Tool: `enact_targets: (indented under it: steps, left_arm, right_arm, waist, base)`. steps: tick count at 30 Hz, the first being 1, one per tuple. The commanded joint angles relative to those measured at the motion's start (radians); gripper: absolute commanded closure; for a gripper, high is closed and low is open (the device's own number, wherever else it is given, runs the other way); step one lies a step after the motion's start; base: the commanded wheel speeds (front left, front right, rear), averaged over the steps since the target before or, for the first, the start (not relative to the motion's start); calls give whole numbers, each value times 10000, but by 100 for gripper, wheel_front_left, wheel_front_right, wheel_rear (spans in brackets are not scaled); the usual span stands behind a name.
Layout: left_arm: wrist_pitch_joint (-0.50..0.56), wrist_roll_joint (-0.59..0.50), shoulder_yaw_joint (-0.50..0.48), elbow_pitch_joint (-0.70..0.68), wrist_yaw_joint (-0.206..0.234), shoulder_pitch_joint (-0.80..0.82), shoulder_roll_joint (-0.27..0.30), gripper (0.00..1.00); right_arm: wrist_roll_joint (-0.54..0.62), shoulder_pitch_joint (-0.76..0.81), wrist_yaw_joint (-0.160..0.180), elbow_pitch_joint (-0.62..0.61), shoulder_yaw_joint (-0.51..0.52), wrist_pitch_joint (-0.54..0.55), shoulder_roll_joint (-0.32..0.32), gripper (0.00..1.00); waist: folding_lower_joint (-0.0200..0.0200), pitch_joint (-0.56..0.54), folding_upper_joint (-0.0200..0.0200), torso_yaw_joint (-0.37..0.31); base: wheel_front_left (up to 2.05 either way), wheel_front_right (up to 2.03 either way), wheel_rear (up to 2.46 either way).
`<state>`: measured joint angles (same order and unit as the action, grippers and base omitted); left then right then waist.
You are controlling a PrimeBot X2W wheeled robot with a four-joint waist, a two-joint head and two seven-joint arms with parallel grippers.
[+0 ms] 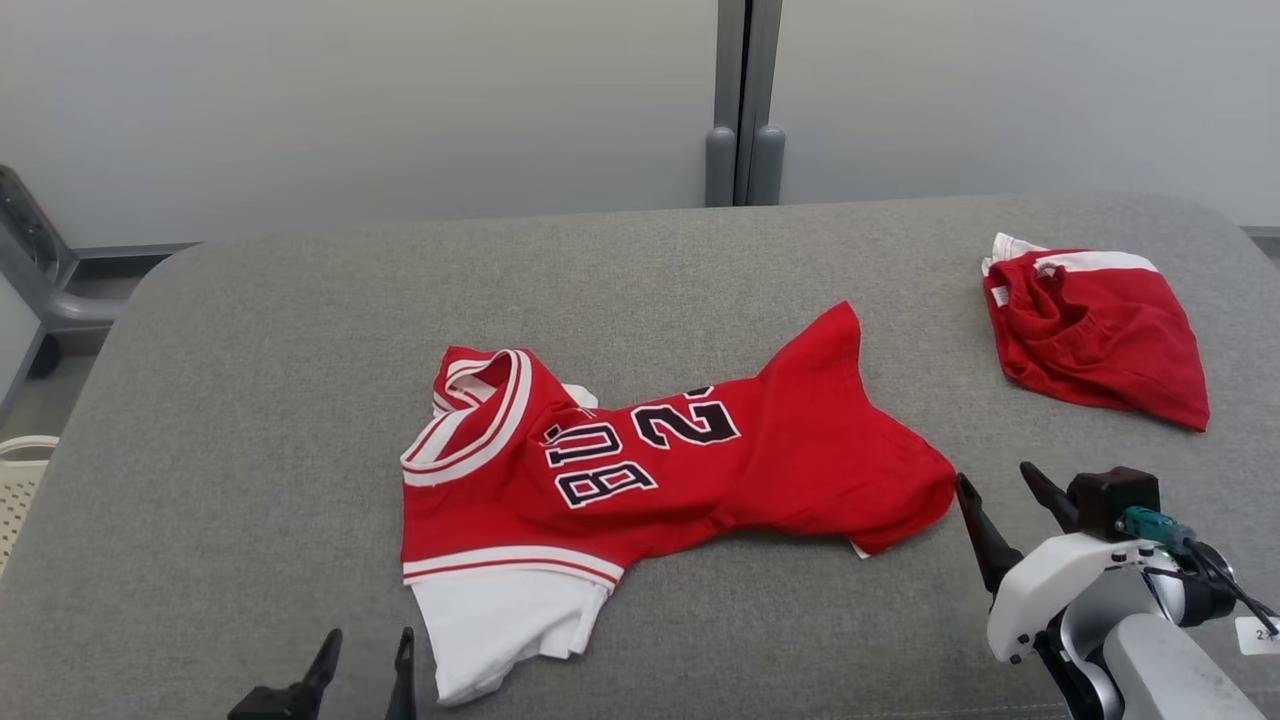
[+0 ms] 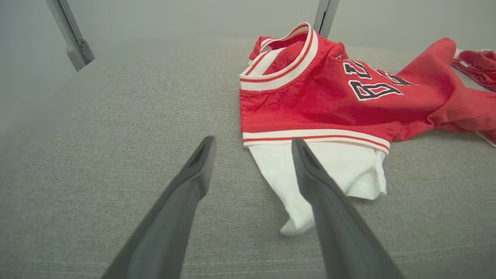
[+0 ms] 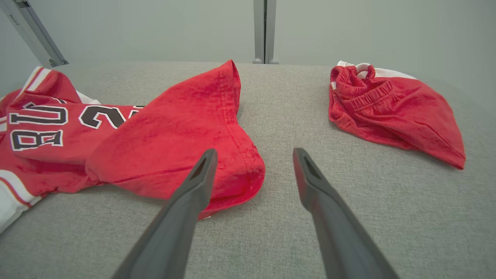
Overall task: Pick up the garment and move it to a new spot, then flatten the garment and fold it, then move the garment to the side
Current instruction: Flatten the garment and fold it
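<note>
A red jersey-style garment (image 1: 650,465) with black-and-white lettering, striped collar and white sleeve lies crumpled in the middle of the grey padded surface (image 1: 250,400). It also appears in the left wrist view (image 2: 329,100) and the right wrist view (image 3: 155,143). My left gripper (image 1: 365,650) is open at the bottom edge, just left of the white sleeve (image 2: 333,170). My right gripper (image 1: 1000,490) is open just right of the garment's red hem (image 3: 232,170), touching nothing.
A second red garment (image 1: 1095,335), bunched with a white band, lies at the surface's far right (image 3: 387,112). A grey post (image 1: 740,100) stands against the pale wall behind. A pale basket (image 1: 20,480) sits on the floor at the left.
</note>
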<state>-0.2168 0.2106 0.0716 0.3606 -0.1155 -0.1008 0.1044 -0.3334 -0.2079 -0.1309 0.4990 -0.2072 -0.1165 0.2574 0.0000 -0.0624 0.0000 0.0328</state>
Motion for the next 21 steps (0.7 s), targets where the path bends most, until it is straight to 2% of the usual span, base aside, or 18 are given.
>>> enact_targets:
  steps: [1,13,21]
  left_arm:
    - [-66,117,87,157,-51,187,-36,0]
    - [-284,616,1399,1864,-145,824,-219,0]
    - [-324,1120,2224,2727,-150,1383,-54,0]
  right_arm:
    - [-52,-214,4,220,-87,-56,14,0]
    - [-501,-2064,4,3344,-1026,-428,-185,0]
    - [-863,-3213,4,5109,-1712,-676,-441,0]
  waist:
    - [0,54,0,30]
    - [0,380,0,302]
    - [0,542,0,403]
  base:
    - [0,0,0]
    - [0,0,0]
    - [0,0,0]
